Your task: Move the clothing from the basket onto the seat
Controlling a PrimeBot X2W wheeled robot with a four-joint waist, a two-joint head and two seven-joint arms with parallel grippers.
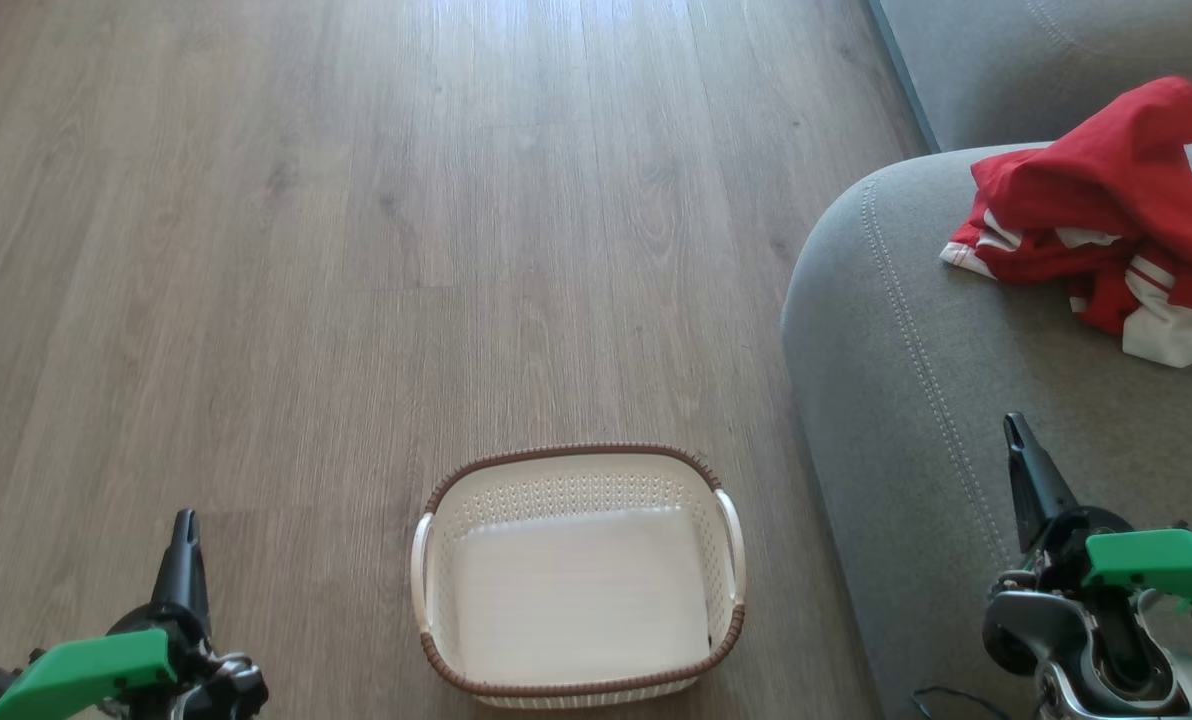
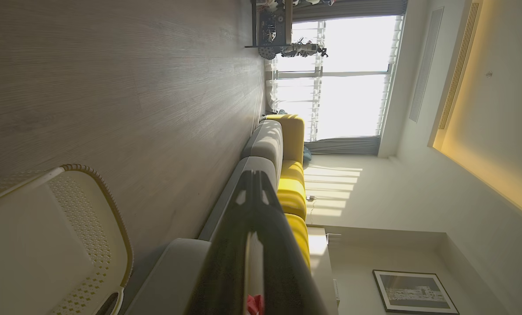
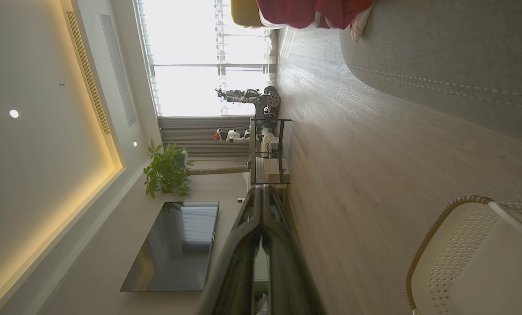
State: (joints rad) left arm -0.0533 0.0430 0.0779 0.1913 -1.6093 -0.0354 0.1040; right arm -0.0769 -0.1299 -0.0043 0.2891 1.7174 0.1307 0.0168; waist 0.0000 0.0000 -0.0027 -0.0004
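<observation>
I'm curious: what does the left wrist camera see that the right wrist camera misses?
Left wrist view, not right: most of the yellow cushions and a framed picture. Right wrist view, not left: a potted plant and a dark screen. Shared: the basket, the grey seat, the wooden floor and the bright window.

Loads of open wood floor (image 1: 356, 250) left of and beyond the basket (image 1: 576, 490); on its right the seat (image 1: 896, 420) bulges up close, clothing (image 1: 1096, 200) heaped farther back.
</observation>
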